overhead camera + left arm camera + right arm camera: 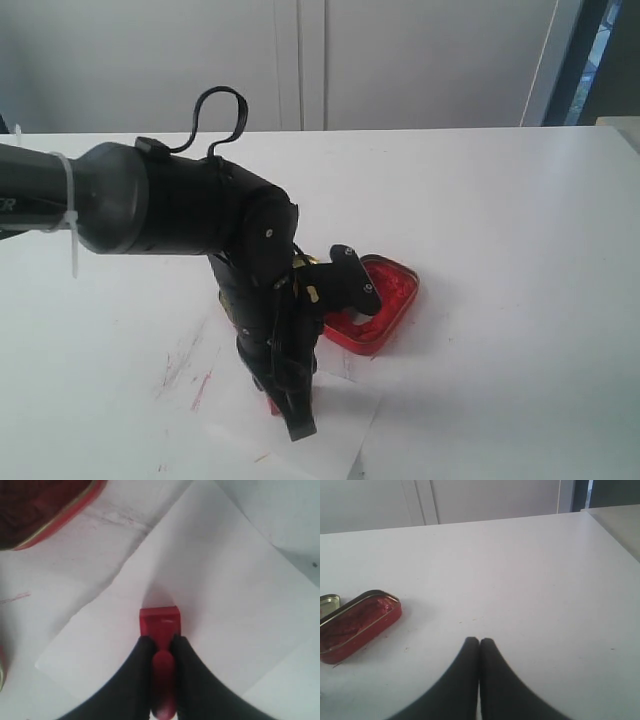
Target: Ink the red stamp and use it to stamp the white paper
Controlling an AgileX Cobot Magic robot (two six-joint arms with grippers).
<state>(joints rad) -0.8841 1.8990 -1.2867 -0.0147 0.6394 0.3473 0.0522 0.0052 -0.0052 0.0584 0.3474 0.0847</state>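
Observation:
My left gripper (159, 639) is shut on the knob handle of the red stamp (159, 622). It holds the stamp base-down over the middle of the white paper (215, 575). Whether the base touches the sheet I cannot tell. In the exterior view the left arm points down at the paper (330, 435), and only a sliver of the stamp (273, 406) shows beside the left gripper (287, 415). My right gripper (479, 641) is shut with nothing in it, well above bare table away from the paper. It is out of the exterior view.
The open red ink tin (378, 300) lies just behind the paper, also seen as the tin (45, 505) and the tin (355, 622). The gold lid (327, 602) sits beside it. Red scribble marks (185, 365) stain the white table left of the paper.

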